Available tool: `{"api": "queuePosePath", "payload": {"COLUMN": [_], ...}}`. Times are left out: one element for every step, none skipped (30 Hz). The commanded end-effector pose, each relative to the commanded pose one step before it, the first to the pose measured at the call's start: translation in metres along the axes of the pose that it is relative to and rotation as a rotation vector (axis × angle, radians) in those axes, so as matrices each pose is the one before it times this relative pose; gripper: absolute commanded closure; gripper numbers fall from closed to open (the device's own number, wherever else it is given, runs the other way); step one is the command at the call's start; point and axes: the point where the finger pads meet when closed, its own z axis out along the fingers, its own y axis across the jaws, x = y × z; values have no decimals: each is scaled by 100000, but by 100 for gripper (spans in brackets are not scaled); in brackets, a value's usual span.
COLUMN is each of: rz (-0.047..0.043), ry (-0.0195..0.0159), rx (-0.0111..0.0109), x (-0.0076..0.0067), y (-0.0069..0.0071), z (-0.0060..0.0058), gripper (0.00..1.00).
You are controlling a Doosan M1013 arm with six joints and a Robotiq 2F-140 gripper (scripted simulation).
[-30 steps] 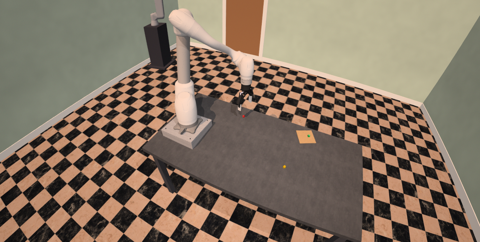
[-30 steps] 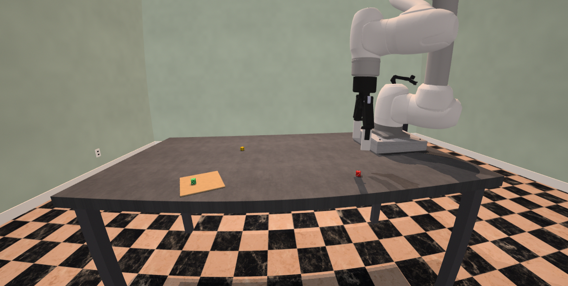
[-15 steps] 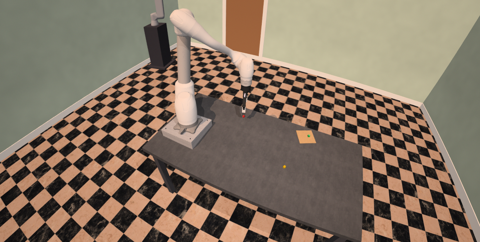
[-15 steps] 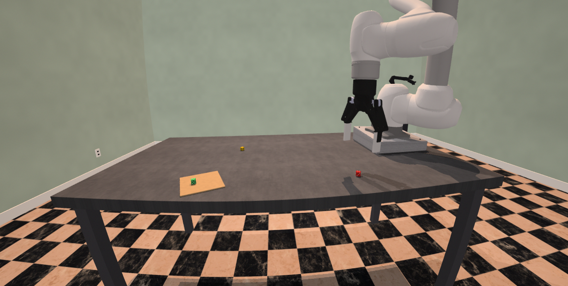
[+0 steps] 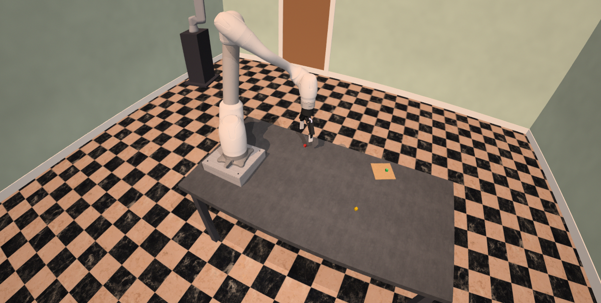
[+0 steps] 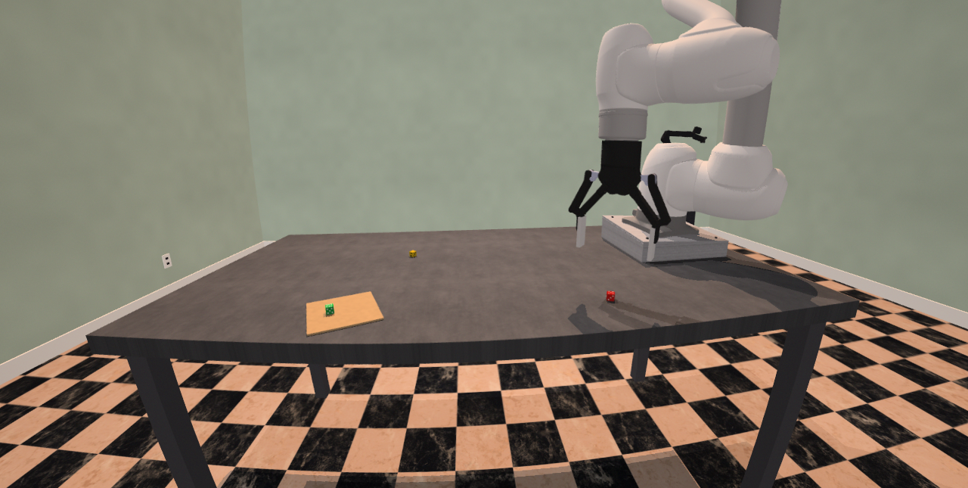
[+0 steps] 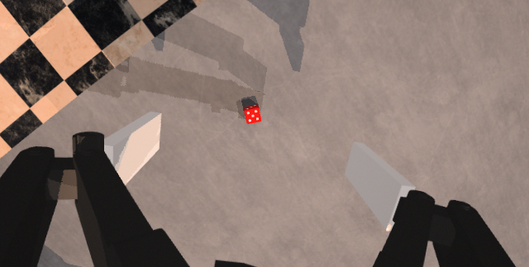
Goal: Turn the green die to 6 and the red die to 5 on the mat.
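The red die point(image 5: 304, 145) point(image 6: 610, 296) point(image 7: 252, 114) sits flat on the table, off the mat, with 5 on top in the wrist view. My gripper point(image 5: 306, 132) point(image 6: 615, 240) point(image 7: 257, 145) is open and empty, pointing down above the table near the red die. The green die point(image 5: 386, 170) point(image 6: 329, 309) sits on the tan mat point(image 5: 378, 175) point(image 6: 358, 316); its top number is too small to tell. The yellow die point(image 5: 356, 208) point(image 6: 413, 254) sits on the table away from the mat; its top number cannot be read.
The dark table point(image 5: 294, 200) point(image 6: 487, 315) has an edge close to the red die. The arm's pale base block point(image 5: 240, 178) point(image 6: 684, 249) stands on the table. A second, smaller arm stands on a black pedestal point(image 5: 198, 57) by the wall.
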Motion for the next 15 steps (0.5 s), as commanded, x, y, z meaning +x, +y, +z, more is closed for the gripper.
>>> {"api": "queuePosePath", "payload": {"rz": [-10381,-3701,-3104,-2530,-1987,-1487,-1040,-657,-351,-135,-20,0,0,0,0], "ry": [245,-10,-8,-6,-4,-3,-2,-1,-1,0,0,0,0,0,0], "rx": [1999,23,19,16,13,10,7,4,2,1,0,0,0,0,0], "x": [-99,-15,-13,-10,-8,-6,-4,-3,-1,-1,0,0,0,0,0], "y": [-140,-2,-2,-2,-2,-2,-1,-1,0,0,0,0,0,0,0], "z": [389,62,52,42,33,25,17,11,6,2,0,0,0,0,0], "gripper": [0,0,0,0,0,0,0,0,0,0,0,73,73,73,73]}}
